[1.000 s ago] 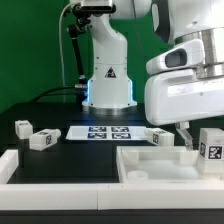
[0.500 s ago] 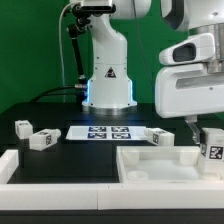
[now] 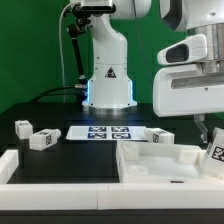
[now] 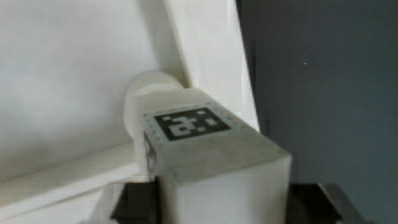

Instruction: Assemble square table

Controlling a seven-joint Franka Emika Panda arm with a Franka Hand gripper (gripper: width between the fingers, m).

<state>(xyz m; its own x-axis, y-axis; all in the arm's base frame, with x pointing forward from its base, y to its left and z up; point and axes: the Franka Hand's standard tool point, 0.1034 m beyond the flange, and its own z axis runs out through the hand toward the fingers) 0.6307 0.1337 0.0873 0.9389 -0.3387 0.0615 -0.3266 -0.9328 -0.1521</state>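
Note:
The square table top (image 3: 150, 165) lies rim-up at the front of the exterior view's right. It also shows in the wrist view (image 4: 71, 90). My gripper (image 3: 210, 135) is at the right edge and is shut on a white leg (image 3: 215, 152). It holds the leg tilted over the top's right corner. In the wrist view the tagged leg (image 4: 196, 135) sits between my dark fingers (image 4: 146, 200), and my gripper (image 4: 222, 205) is over the top's rim corner. Two loose legs (image 3: 40, 139) lie at the left. Another leg (image 3: 160, 137) lies by the marker board.
The marker board (image 3: 105, 132) lies flat in front of the robot base (image 3: 108, 85). A long low white rail (image 3: 50, 172) runs along the front left. Dark table surface (image 4: 329, 70) shows beside the top's rim.
My gripper has closed on the leg, which was already at the exterior view's right edge.

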